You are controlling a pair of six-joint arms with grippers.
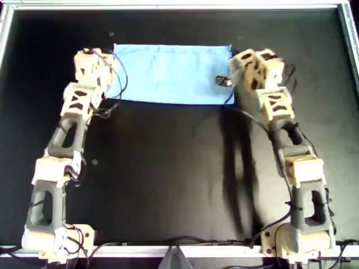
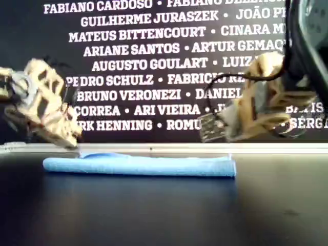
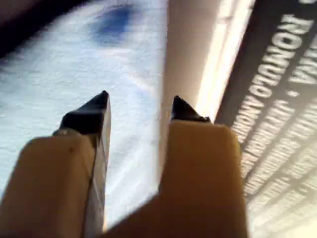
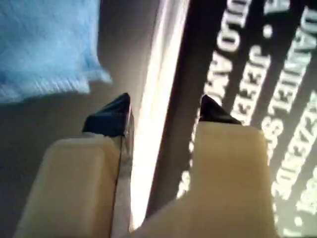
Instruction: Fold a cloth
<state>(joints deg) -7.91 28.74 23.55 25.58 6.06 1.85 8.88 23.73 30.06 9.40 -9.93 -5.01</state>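
A: Report cloth position.

B: The cloth point(image 1: 171, 74) lies folded into a band at the far side of the desk point(image 1: 168, 179), between both arms in the overhead view.

A: Gripper states?

B: Left gripper point(image 3: 140, 108) is parted and empty over the cloth's edge. Right gripper point(image 4: 166, 110) is parted and empty, just beside the cloth's corner.

A: Risks?

B: Judged: the thin layers may separate or drag if one gripper pinches only the top layer, which would skew the next fold.
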